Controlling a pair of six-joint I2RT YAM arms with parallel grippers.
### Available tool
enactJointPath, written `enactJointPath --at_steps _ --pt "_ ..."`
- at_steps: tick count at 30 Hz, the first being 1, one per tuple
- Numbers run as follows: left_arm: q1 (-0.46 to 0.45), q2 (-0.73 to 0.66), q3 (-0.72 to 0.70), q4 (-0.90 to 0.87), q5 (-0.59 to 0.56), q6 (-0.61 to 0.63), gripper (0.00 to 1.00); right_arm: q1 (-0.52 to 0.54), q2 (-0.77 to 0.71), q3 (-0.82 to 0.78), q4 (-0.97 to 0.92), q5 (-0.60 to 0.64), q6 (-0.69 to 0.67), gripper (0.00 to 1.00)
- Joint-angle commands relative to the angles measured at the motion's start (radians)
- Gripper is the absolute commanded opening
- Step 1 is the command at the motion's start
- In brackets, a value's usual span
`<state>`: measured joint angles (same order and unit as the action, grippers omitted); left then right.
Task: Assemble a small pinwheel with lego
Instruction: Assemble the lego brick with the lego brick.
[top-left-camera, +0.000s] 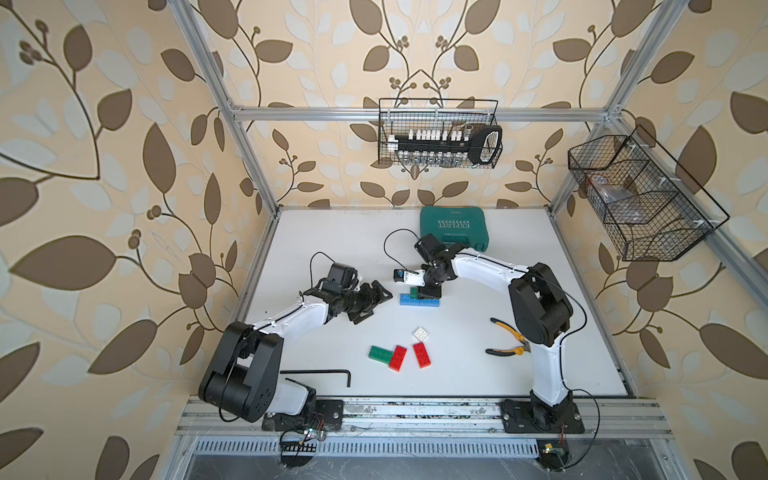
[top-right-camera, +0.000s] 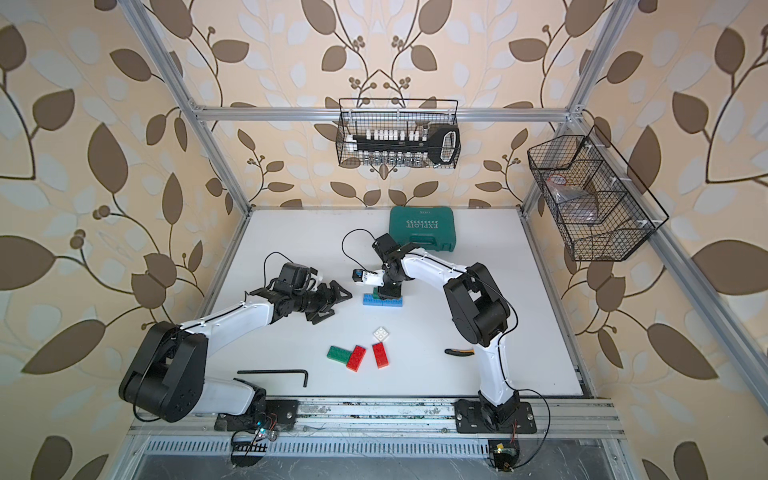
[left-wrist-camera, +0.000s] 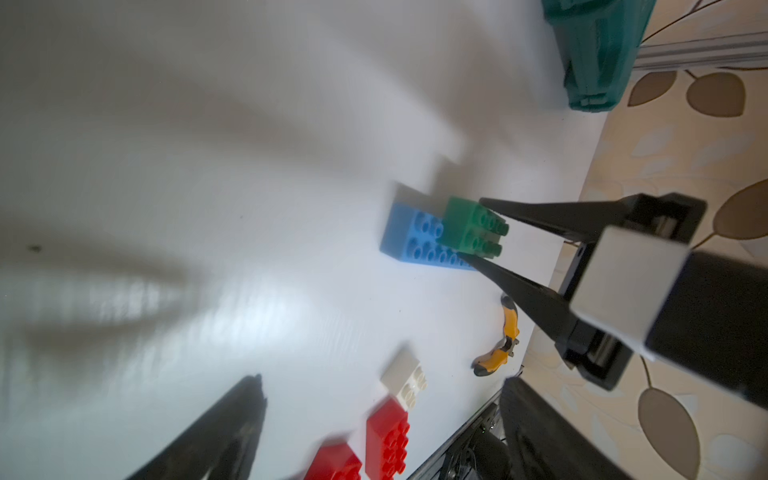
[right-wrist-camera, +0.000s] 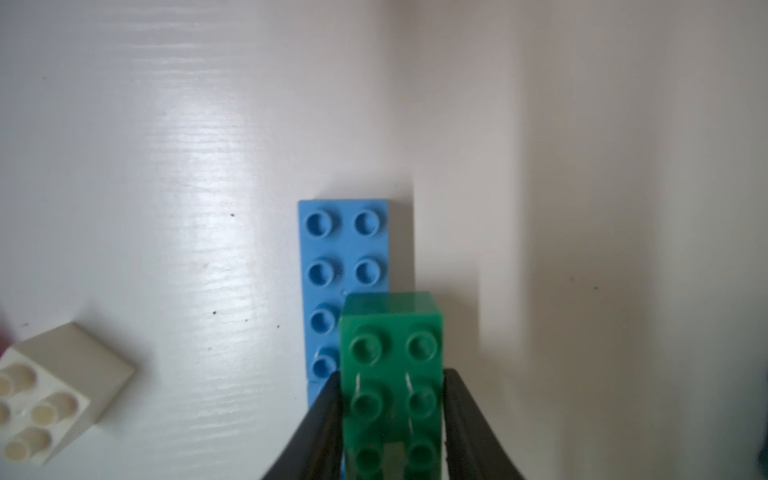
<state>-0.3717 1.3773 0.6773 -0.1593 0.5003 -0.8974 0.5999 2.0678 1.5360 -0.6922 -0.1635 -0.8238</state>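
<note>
**Green brick lands on the blue base, release too close to call**

The right gripper (right-wrist-camera: 392, 374) is down over the green brick (right-wrist-camera: 390, 332), one finger along each long side. They sit so close to the plastic that I cannot tell whether they clamp it or have let it go. The brick sits on top of the blue bricks (top-left-camera: 419, 301), two laid end to end on the table (top-left-camera: 332, 232). It covers their joint and is shifted toward one long edge. So the pinwheel (top-right-camera: 392, 302) is barely begun.

The left gripper (top-left-camera: 376, 308) hovers just beside the blue end, jaws wide apart, holding nothing.

Next move, as I read it, is a clean release and a straight lift. Any sideways drag could lever the green brick off its studs, and whether it is pressed fully home is not visible.

After that, the loose group toward the front offers the pieces. The second green brick (top-left-camera: 380, 353) touches a red brick (top-left-camera: 398, 357). The other red brick (top-left-camera: 422, 354) lies near them, with the white square brick (top-left-camera: 420, 333) just behind it.

There is open table between base and group. The teal case (top-left-camera: 453, 228) sits close behind the right wrist, so backing away is tight. The pliers (top-left-camera: 509, 338) lie by the right arm, and the hex key (top-left-camera: 316, 372) lies near the front edge by the left arm.
</note>
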Motion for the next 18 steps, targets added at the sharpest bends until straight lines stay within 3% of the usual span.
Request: enactJointPath --at_steps 1,6,10,18 --pt "0.014 -0.072 -0.008 -0.121 0.027 0.031 0.94 0.008 -0.010 -0.021 -0.010 0.014 0.020 0.52" --pt "0.013 -0.122 0.004 -0.231 0.023 0.058 0.96 0.008 -0.084 -0.043 0.052 0.032 0.053 0.55" --pt "0.007 -0.117 -0.002 -0.274 0.083 0.057 0.94 0.009 -0.147 -0.065 0.059 0.038 0.094 0.55" --pt "-0.025 -0.162 -0.086 -0.391 0.229 -0.081 0.93 0.060 -0.407 -0.228 0.096 0.043 0.293 0.56"
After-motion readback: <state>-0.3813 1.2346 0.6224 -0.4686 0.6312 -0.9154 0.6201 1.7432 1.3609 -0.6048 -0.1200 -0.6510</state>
